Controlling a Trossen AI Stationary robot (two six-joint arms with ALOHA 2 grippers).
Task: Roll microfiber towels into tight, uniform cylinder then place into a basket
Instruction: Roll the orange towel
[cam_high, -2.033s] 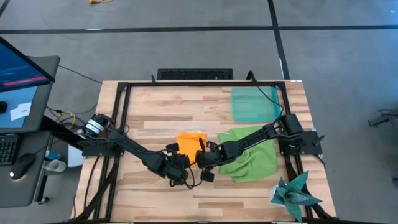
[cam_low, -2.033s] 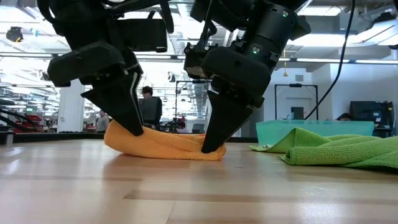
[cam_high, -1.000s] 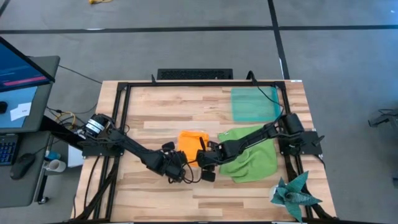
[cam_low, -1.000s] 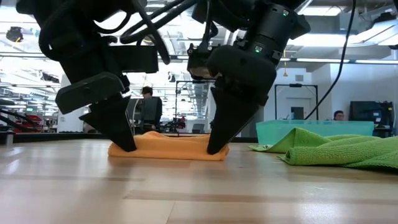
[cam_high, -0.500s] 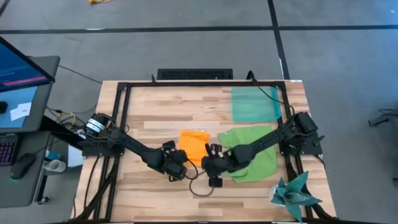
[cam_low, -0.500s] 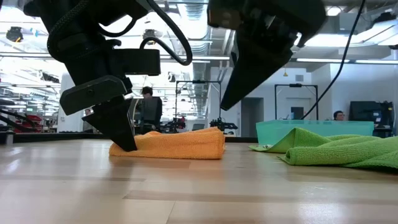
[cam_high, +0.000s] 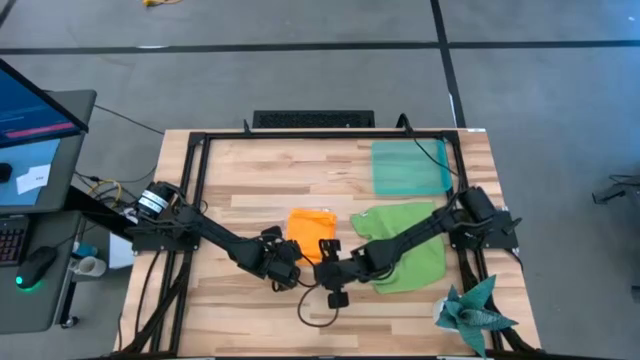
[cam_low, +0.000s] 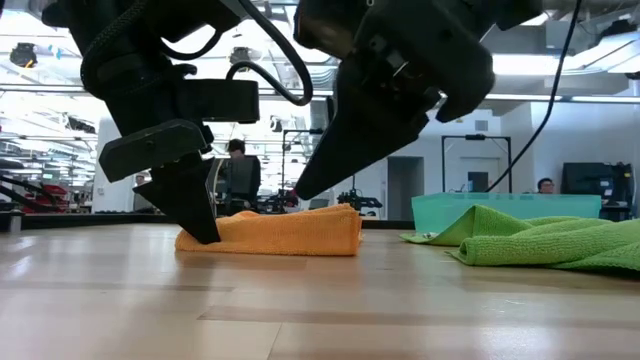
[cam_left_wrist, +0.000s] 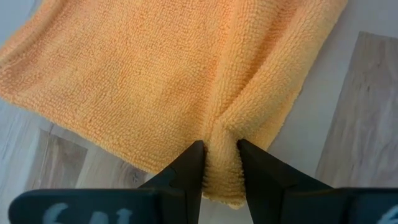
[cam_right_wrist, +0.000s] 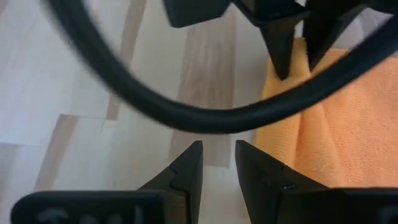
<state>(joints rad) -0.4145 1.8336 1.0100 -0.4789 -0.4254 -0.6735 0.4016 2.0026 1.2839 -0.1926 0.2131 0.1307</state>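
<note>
The orange towel (cam_high: 310, 227) lies folded and flat on the table, left of the middle; it also shows in the low view (cam_low: 285, 231). My left gripper (cam_high: 289, 262) is down at the towel's near left corner and shut on it. My right gripper (cam_high: 325, 270) hangs just off the towel's near right end, above the table (cam_low: 300, 196). Its fingers (cam_right_wrist: 186, 171) stand a narrow gap apart over bare wood with nothing between them. The green towel (cam_high: 405, 245) lies crumpled at the right. The teal basket (cam_high: 408, 168) stands beyond it. My left gripper pinches the orange towel's near left corner (cam_left_wrist: 221, 140) between its two fingers. The cloth is bunched into a small ridge between them. The fingers (cam_low: 200, 215) come from above, slanting down. The towel lies flat on the table.
A dark teal spiky potted plant stands at the table's near right corner. A black cable (cam_right_wrist: 205, 115) loops close in front of my right gripper. Bare wood shows along the near edge and the far left.
My right gripper has let go of the orange towel's near right end, risen off it, and moved a little toward the near edge and then left. The freed end has puffed up thicker. My left gripper has kept its hold and moved down a little.
</note>
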